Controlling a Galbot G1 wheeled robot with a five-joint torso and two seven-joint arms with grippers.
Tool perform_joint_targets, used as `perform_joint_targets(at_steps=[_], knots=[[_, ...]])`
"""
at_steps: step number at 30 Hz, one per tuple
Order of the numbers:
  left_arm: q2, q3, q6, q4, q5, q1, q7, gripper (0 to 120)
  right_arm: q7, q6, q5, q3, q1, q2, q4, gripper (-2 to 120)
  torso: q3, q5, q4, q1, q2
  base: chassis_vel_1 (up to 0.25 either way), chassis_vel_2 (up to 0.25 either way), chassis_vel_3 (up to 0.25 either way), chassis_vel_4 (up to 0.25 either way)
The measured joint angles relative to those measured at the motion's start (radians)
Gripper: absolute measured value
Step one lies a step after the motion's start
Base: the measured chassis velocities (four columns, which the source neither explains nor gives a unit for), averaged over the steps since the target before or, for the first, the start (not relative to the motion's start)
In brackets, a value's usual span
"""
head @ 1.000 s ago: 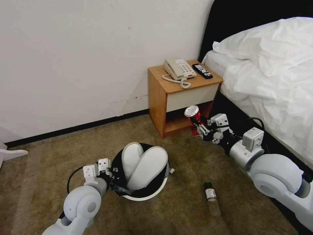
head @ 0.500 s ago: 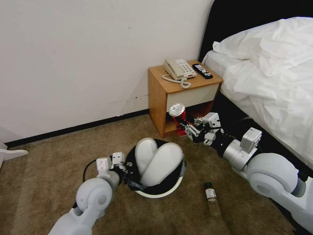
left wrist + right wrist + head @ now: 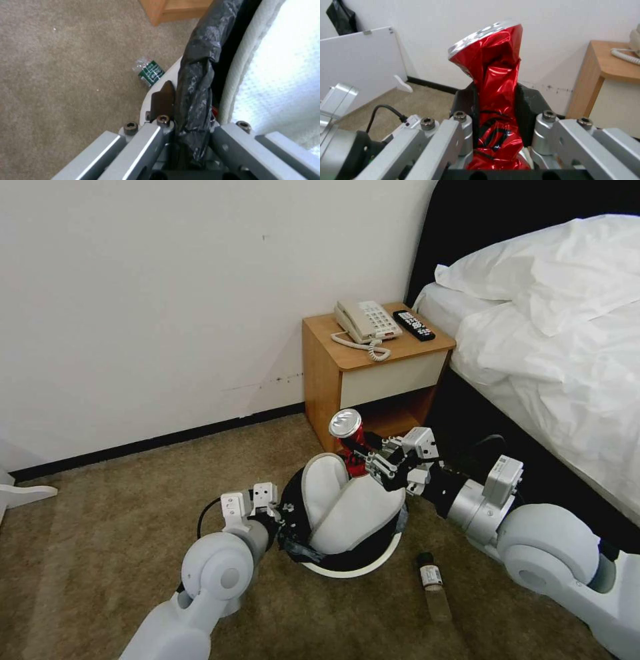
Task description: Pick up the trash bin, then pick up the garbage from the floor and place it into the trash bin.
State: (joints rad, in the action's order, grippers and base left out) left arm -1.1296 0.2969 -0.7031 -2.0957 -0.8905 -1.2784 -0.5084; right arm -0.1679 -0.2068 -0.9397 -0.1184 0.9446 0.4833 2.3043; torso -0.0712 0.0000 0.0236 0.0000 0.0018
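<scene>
left gripper [image 3: 288, 528]: clamped tight on the bin [image 3: 360, 567] rim, black bag [image 3: 195, 82] pinched between the fingers
bin: tipped, lifted off the carpet [image 3: 100, 527] near the nightstand [image 3: 370, 373], two slippers [image 3: 347, 507] stuffed inside
right gripper [image 3: 365, 459]: squeezing a crushed red can [image 3: 348, 437], right at the bin's far rim
bottle [image 3: 433, 590]: lying on the carpet beside the bin, bed side
second bottle [image 3: 150, 71]: green label, on the carpet by the bin

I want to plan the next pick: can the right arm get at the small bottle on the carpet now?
Probably not yet: the right gripper is shut on the crushed red can. The small bottle itself lies uncovered on the carpet beside that arm.
</scene>
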Motion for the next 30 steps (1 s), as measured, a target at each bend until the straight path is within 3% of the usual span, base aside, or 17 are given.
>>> perform_joint_targets(at_steps=[7, 12, 19, 30], knots=[[-0.027, -0.075, -0.020, -0.011, -0.034, 0.072, -0.036, 1, 0.060, 0.020, -0.004, 0.039, -0.014, 0.014, 0.003, 21, 0.000, 0.0001, 0.0002, 0.000, 0.000, 0.000, 0.000, 0.000, 0.000], [-0.057, -0.122, -0.033, -0.020, -0.107, 0.115, -0.115, 1, 0.109, 0.037, -0.002, 0.049, 0.004, 0.017, 0.003, 21, 0.000, 0.0001, 0.0001, 0.000, 0.000, 0.000, 0.000, 0.000, 0.000], [-0.093, -0.158, -0.034, -0.012, -0.110, 0.136, -0.125, 1, 0.135, 0.042, 0.006, 0.060, 0.029, 0.031, 0.004, 21, 0.000, 0.0001, -0.0001, 0.000, 0.000, 0.000, 0.000, 0.000, 0.000], [-0.122, -0.179, -0.034, -0.015, -0.122, 0.158, -0.140, 1, 0.149, 0.042, 0.036, 0.094, 0.065, 0.038, -0.009, 21, 0.000, 0.0000, -0.0001, 0.000, 0.000, 0.000, 0.000, 0.000, 0.000]])
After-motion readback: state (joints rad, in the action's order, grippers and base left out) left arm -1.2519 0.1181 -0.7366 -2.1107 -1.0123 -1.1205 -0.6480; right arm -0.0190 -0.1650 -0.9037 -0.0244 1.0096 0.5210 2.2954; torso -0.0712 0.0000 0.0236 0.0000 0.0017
